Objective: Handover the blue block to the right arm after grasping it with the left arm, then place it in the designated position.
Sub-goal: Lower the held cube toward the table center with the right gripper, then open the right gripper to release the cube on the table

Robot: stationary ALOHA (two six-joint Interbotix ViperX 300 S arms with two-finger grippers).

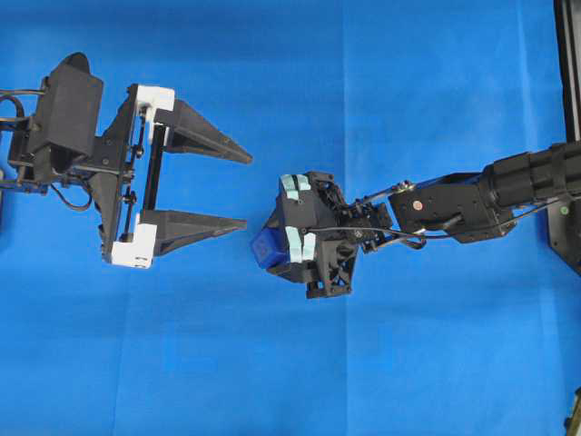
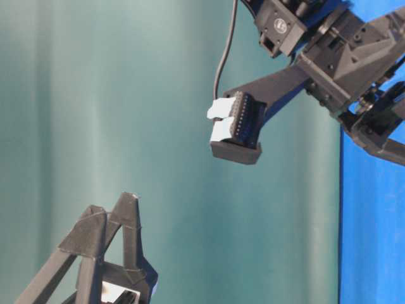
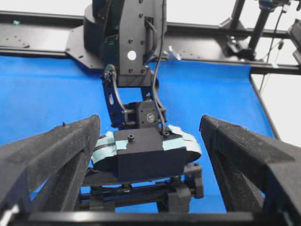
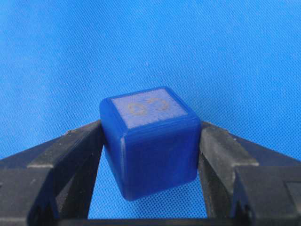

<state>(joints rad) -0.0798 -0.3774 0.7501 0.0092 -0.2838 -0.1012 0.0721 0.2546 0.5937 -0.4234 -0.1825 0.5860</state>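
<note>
the blue cloth (image 1: 381, 91) covers the whole work surface and serves as the landmark here; both arms hang over it. the right arm (image 1: 508, 186) reaches in from the cloth's right edge toward its middle, its wrist turned so the gripper points down at the cloth. the left arm (image 1: 64, 136) sits over the cloth's left side, level, pointing toward the middle. the left gripper (image 1: 247, 189) has its two long pointed fingers (image 1: 204, 132) spread wide with nothing between them, white bracket pieces at their roots; its tips stand near the right gripper but apart from it. the right gripper (image 4: 149, 141), with pale green tape on its housing, is closed on the blue block (image 4: 148, 141). in the right wrist view the block sits squarely between the two black fingers (image 4: 70, 155), one pressed on its left face and one on its right, its marked face turned up toward the camera and bare cloth behind it. from overhead only a corner of the block (image 1: 270, 247) shows beneath the housing, over the cloth's middle, just right of the left fingertips.
</note>
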